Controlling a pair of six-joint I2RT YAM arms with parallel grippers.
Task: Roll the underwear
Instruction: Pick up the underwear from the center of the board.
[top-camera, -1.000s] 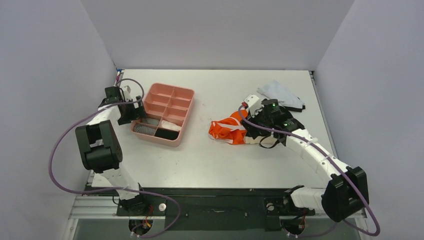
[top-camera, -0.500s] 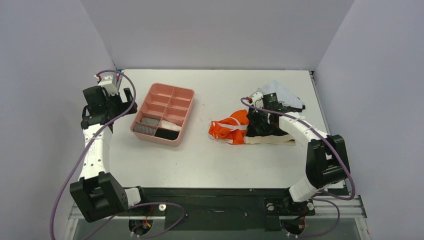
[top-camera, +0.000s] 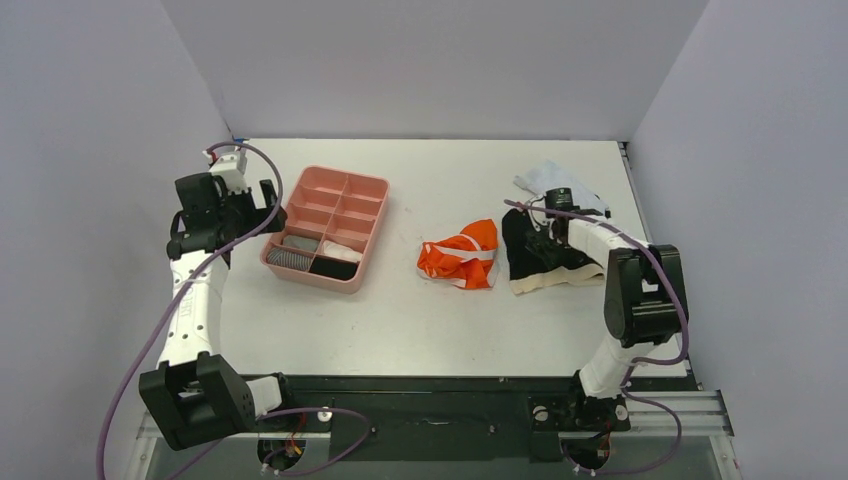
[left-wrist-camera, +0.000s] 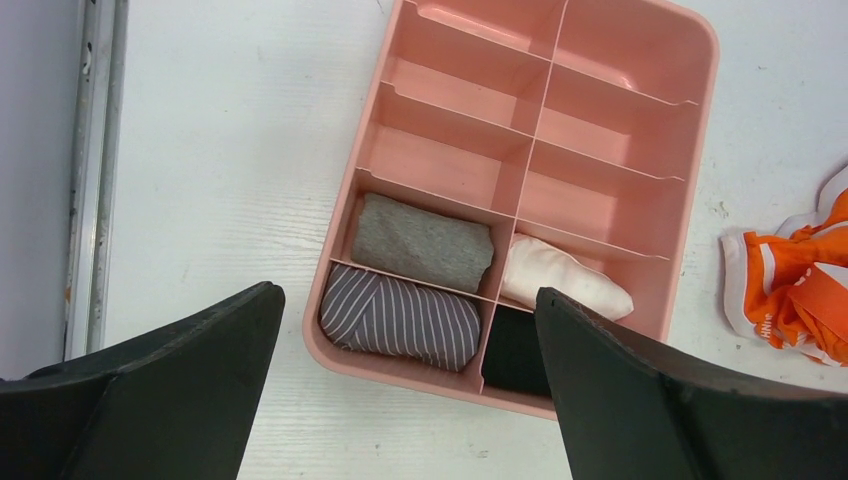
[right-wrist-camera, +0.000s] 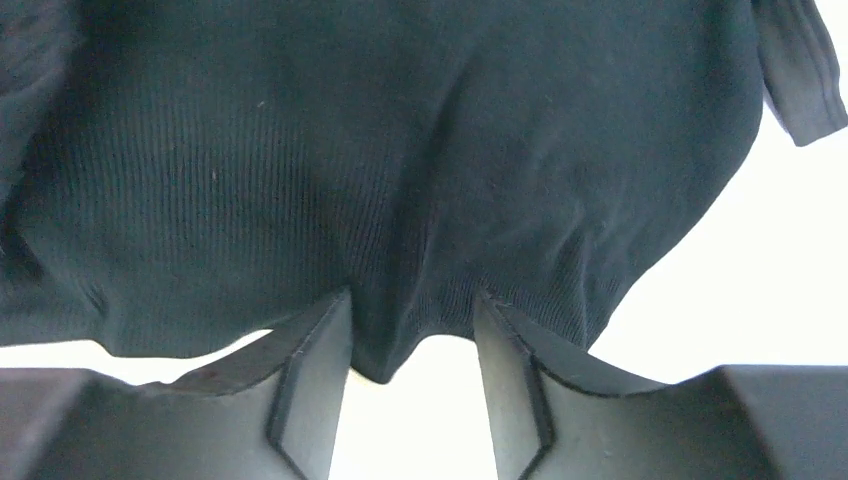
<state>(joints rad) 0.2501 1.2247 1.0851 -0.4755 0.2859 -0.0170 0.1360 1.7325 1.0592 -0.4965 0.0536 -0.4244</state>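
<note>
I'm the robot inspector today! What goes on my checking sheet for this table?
Surface: white table, flat.
Job's things: orange underwear and black underwear lie crumpled side by side, not rolled.
Clutter: pink tray holding four rolled clothes; white cloth behind the black pair.
Grippers: left fingers wide open above the tray; right fingers are closing around a fold of black underwear.
Cables: purple cables loop along both arms.
Surroundings: plain grey walls on three sides.

Top view: high, looking down, pink tray (top-camera: 315, 279) at left
Left wrist: close above same tray
Right wrist: against black underwear (right-wrist-camera: 400, 150) right of tray
</note>
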